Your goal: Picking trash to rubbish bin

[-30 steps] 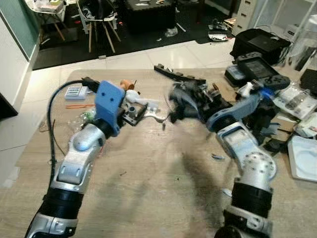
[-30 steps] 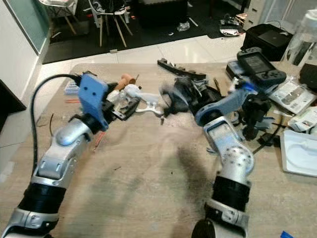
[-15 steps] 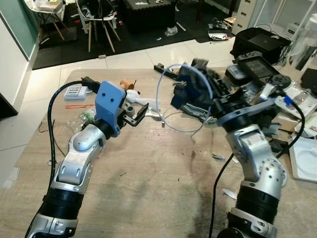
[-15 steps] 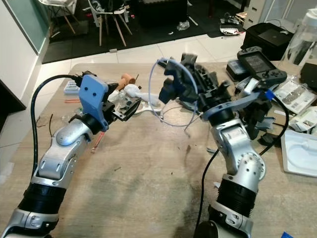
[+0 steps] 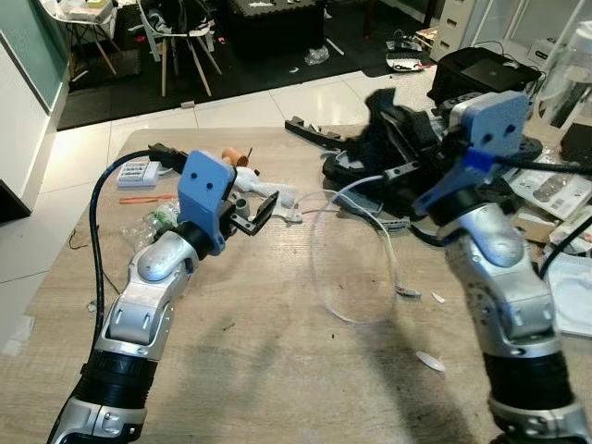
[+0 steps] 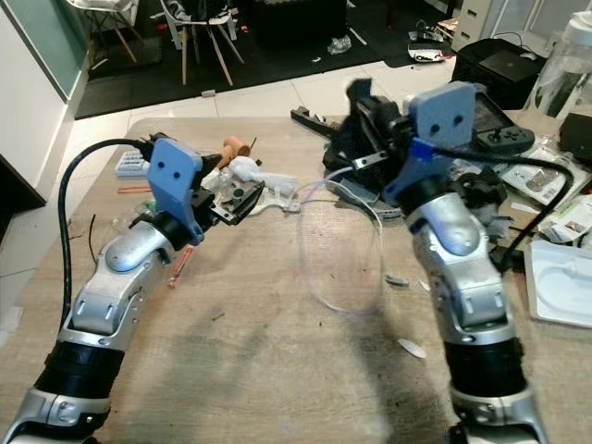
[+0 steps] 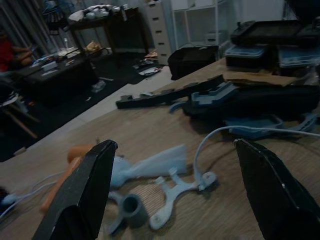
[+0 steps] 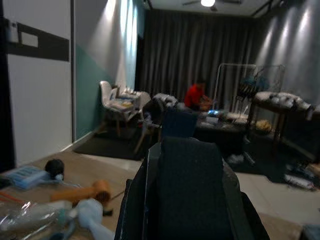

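Observation:
My right gripper (image 5: 400, 157) is raised over the far middle of the wooden table (image 5: 277, 370), shut on a dark plastic piece (image 5: 388, 129). This piece shows up close in the right wrist view (image 8: 185, 190). A thin pale cable (image 5: 381, 233) hangs from it in a loop, its lower end touching the table. My left gripper (image 5: 254, 215) hovers low at the far left, open. In the left wrist view its fingers (image 7: 85, 200) spread wide around a grey-blue plastic part (image 7: 150, 167) and the cable's end.
Black plastic parts (image 5: 314, 134), a game controller (image 6: 504, 139), packets and a white tray (image 6: 560, 287) crowd the table's right side. An orange item (image 5: 236, 155) and clear wrap (image 5: 153, 222) lie far left. Small scraps (image 5: 430, 361) dot the middle. A person in red (image 8: 195, 95) sits far off.
My right arm has lifted the dark piece from the clutter and swung upright. The cable loop now dangles down to the table. My left arm has barely moved.

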